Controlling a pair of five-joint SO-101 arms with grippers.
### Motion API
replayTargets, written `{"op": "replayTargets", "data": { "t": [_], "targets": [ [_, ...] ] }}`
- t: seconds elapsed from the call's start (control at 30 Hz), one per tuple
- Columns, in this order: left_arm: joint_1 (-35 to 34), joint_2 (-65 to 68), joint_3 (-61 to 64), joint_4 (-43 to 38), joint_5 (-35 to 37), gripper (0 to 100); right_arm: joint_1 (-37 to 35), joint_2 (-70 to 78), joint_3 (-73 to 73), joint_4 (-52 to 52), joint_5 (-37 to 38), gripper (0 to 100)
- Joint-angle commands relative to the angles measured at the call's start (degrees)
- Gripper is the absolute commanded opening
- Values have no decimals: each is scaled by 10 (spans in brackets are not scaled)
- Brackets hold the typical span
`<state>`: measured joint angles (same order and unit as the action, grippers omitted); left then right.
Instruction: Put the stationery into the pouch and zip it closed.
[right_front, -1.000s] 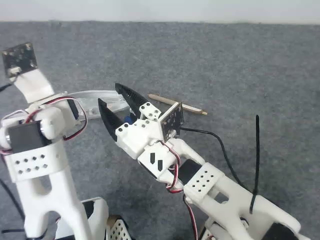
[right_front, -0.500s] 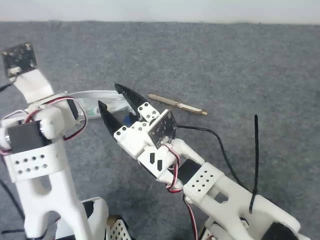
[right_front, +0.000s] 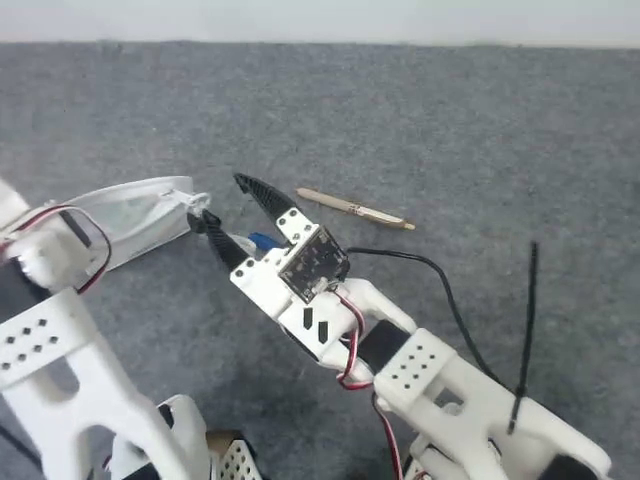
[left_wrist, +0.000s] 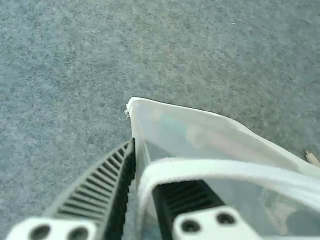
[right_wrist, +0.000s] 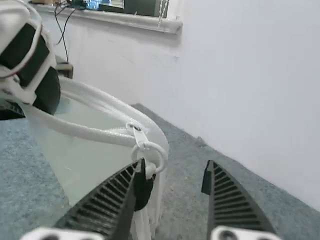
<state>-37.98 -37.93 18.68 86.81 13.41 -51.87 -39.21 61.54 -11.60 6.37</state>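
Left gripper (left_wrist: 145, 167) clamps the pouch (left_wrist: 200, 132) edge. Right gripper (right_wrist: 172, 175) part open at the zipper pull (right_wrist: 148, 150). Pen (right_front: 355, 209) lies nearby.

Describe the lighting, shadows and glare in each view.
High view: soft, even light on the grey table, shadows faint, no glare. Left wrist view: light passes through the translucent pouch, its contents showing as vague shapes. Right wrist view: a bright white wall backs the zipper pull, no hard shadows.

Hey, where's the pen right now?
In the high view the pen lies flat on the grey table, close beside the right gripper, on the side away from the pouch.
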Motion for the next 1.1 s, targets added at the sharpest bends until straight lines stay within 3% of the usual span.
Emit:
{"op": "replayTargets", "data": {
  "t": [0.0, 0.13, 0.27, 0.67, 1.07],
  "targets": [
    [-6, -3, -13, -27, 10, 10, 0, -58, -74, 143, 7, 173],
    [-10, -3, -13, -27, 10, 10, 25, -61, -143, 282, 5, 173],
    [-42, -3, -13, -40, 11, 10, 35, -15, -196, 358, 5, 173],
    [-51, -3, -3, -43, 11, 10, 57, 269, -324, 386, 9, 173],
    [-49, -3, 5, -43, 10, 11, 66, 465, -552, 614, 6, 173]
  ]
}}
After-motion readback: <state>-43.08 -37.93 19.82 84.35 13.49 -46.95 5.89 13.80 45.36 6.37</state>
